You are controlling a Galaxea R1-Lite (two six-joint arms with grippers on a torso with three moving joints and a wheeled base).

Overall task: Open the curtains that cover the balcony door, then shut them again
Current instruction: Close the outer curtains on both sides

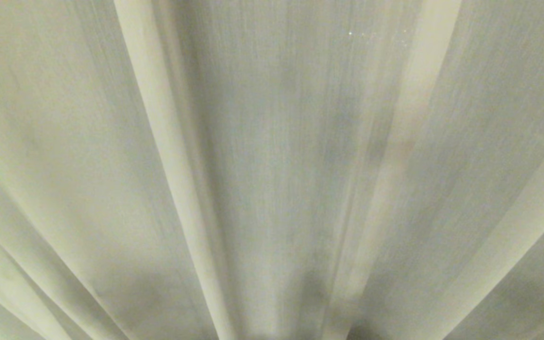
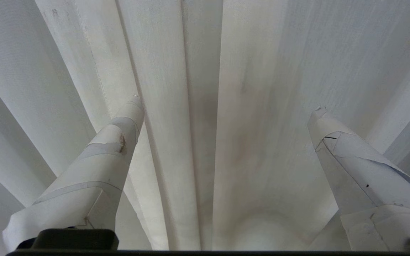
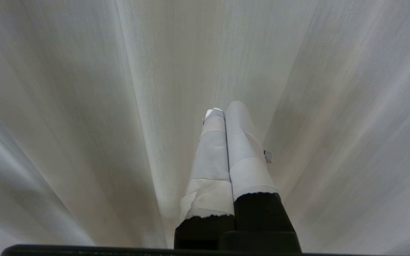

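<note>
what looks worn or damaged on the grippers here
The white tape wrapped round the left gripper fingers is peeling and torn, with a brown scuff on one. The cream pleated fabric curtains show only faint smudges.

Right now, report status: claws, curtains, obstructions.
Left claw open, a curtain fold between its fingers, not gripped. Right claw shut, empty, close to the fabric. Curtains fill every view; balcony door not visible. Nothing else in the way.

Left gripper [image 2: 226, 108]: white tape-wrapped tapered fingers [image 2: 112, 149], torn edges, brown smudge, dark base. Right gripper [image 3: 222, 108]: grey-white taped fingers [image 3: 212, 156] above black bases, loose tape tag.
</note>
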